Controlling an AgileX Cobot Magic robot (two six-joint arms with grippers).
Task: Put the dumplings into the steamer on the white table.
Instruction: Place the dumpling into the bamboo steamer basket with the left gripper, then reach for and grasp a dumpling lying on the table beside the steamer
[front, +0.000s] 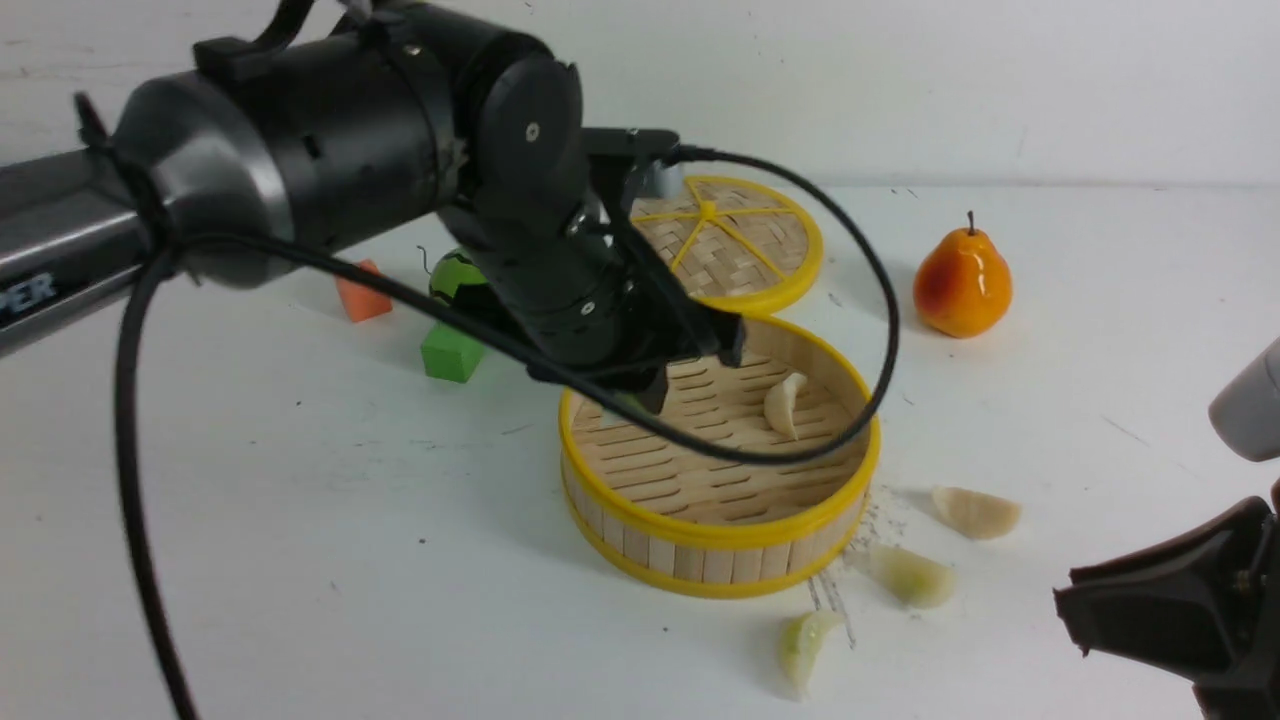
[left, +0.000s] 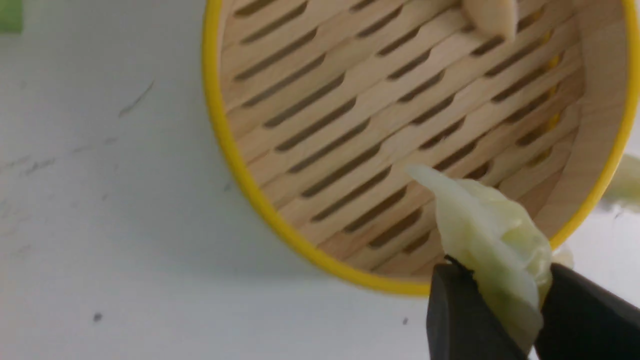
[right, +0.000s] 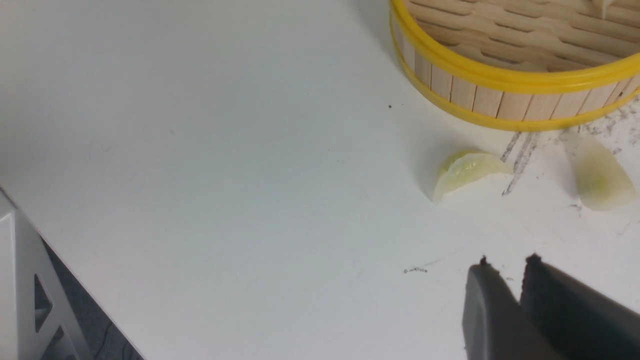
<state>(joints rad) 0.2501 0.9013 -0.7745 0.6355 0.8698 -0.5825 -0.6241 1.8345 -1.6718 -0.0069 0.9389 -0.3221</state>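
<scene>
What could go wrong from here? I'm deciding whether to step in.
The green dumpling in the left claw juts well beyond the fingertips, so it might slip or twist. Glossy as it looks, it may also cling when released. If it is let go near the cream dumpling already in the steamer, the two could end up touching.

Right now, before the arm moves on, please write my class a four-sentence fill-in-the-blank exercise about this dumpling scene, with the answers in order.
1. The left gripper is holding a dumpling coloured pale ____.
2. Inside the steamer lies a dumpling coloured ____.
3. The lid has spokes coloured ____.
4. The number of dumplings lying directly on the table is ____.

Missing words: green; white; yellow; three.
</scene>
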